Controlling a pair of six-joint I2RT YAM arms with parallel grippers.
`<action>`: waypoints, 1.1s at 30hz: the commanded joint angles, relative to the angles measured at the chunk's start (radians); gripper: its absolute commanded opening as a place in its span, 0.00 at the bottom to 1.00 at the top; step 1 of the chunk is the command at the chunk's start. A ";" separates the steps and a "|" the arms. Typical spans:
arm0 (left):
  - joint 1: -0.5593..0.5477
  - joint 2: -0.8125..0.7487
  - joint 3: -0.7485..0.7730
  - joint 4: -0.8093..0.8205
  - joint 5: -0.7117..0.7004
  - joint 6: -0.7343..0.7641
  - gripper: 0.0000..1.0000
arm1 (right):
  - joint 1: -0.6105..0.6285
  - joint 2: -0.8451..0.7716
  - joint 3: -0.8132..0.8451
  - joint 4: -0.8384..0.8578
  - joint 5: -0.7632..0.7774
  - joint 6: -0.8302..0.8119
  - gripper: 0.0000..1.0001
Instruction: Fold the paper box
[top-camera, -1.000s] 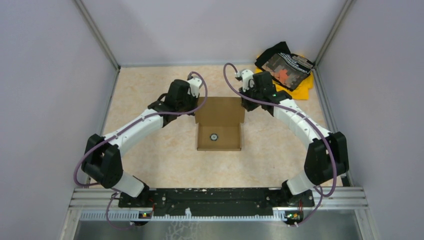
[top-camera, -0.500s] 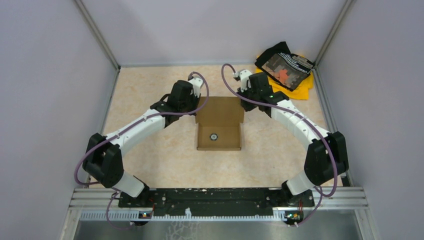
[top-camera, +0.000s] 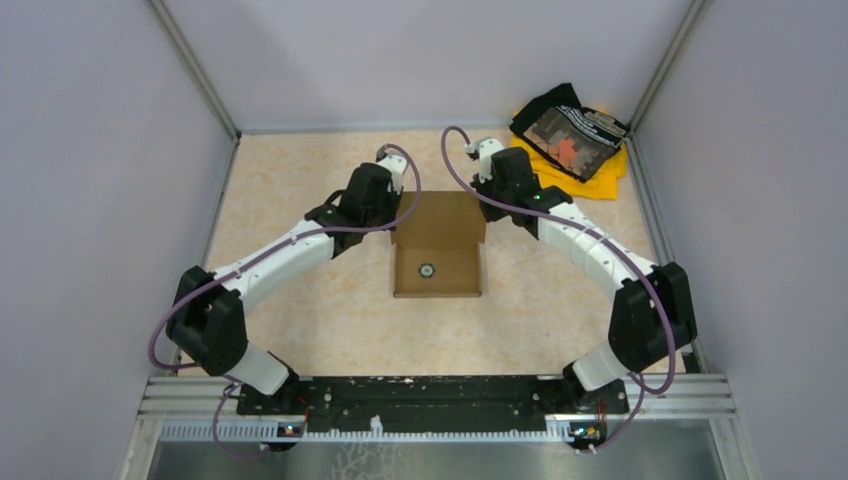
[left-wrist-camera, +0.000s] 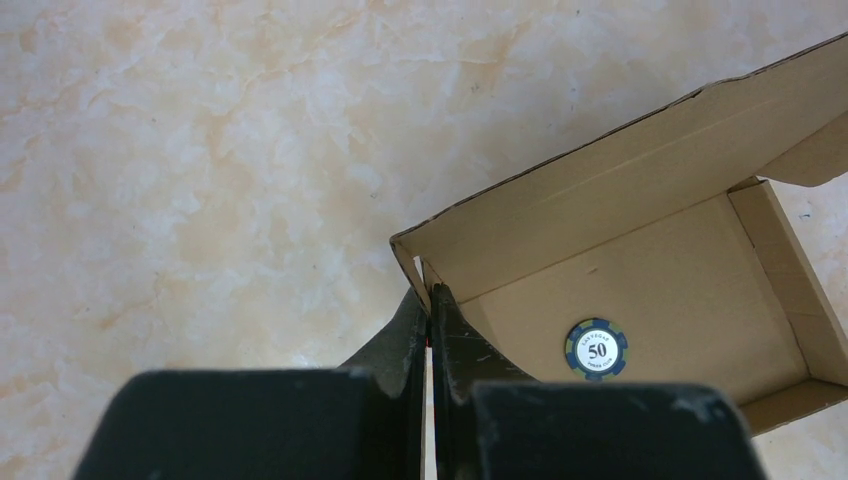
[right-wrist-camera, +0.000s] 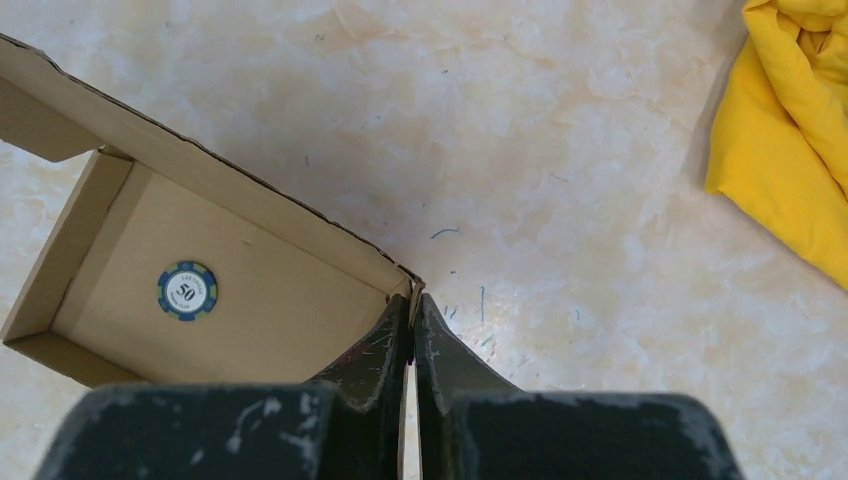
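The paper box (top-camera: 437, 232) is plain brown cardboard in the middle of the table, its tray open upward and its lid flap (top-camera: 440, 214) raised at the far side. My left gripper (top-camera: 396, 216) is shut on the lid's left side edge (left-wrist-camera: 428, 296), with cardboard pinched between the fingers. My right gripper (top-camera: 487, 206) is shut on the lid's right corner (right-wrist-camera: 412, 298). A blue and white poker chip (top-camera: 428, 270) marked 50 lies on the tray floor (left-wrist-camera: 596, 349), also seen in the right wrist view (right-wrist-camera: 187, 290).
A yellow and black cloth pile (top-camera: 573, 140) lies in the far right corner, and its yellow edge (right-wrist-camera: 790, 130) shows in the right wrist view. Grey walls enclose the marbled table (top-camera: 300, 180) on three sides. The arm bases sit at the near rail (top-camera: 430, 395).
The left gripper has closed onto the lid's edge. Both grippers hold the lid flap, which looks about the same from above as before. The tray and chip have slid slightly toward the far side.
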 joint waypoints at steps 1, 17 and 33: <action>-0.036 -0.017 0.007 0.084 -0.007 -0.043 0.02 | 0.048 -0.029 -0.003 0.092 0.006 0.046 0.00; -0.086 0.002 -0.010 0.185 -0.157 -0.121 0.01 | 0.102 -0.011 0.016 0.142 0.201 0.186 0.00; -0.084 0.092 -0.053 0.433 -0.246 -0.132 0.01 | 0.103 0.036 0.029 0.220 0.320 0.290 0.00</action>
